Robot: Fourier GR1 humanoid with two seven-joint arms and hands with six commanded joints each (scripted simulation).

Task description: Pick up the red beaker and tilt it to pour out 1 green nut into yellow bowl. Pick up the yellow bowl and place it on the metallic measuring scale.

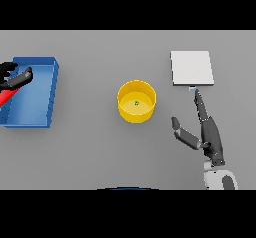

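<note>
Table: a plain grey table point(90, 152) fills the view, seen from above.
Yellow bowl: a round yellow bowl point(136, 113) with upright walls stands near the middle of the table, apart from everything else.
Green nut: one small green nut point(137, 103) lies on the bowl's floor, about at its centre.
Scale: a flat square metallic measuring scale point(192, 68), pale grey, lies toward the table's far right part, well apart from the bowl.
Blue tray: a rectangular blue tray point(52, 89) with raised walls sits at the table's left edge.
Red beaker: the red beaker point(5, 98) shows only as a slanted red strip over the tray at the left edge.
Left hand: the dark left hand point(14, 77) is over the tray's far left corner, fingers curled round the beaker.
Right hand: the dark right hand point(210, 134) rests to the right of the bowl, fingers straight and pointing to the scale's near edge, thumb spread toward the bowl, holding nothing.
</note>
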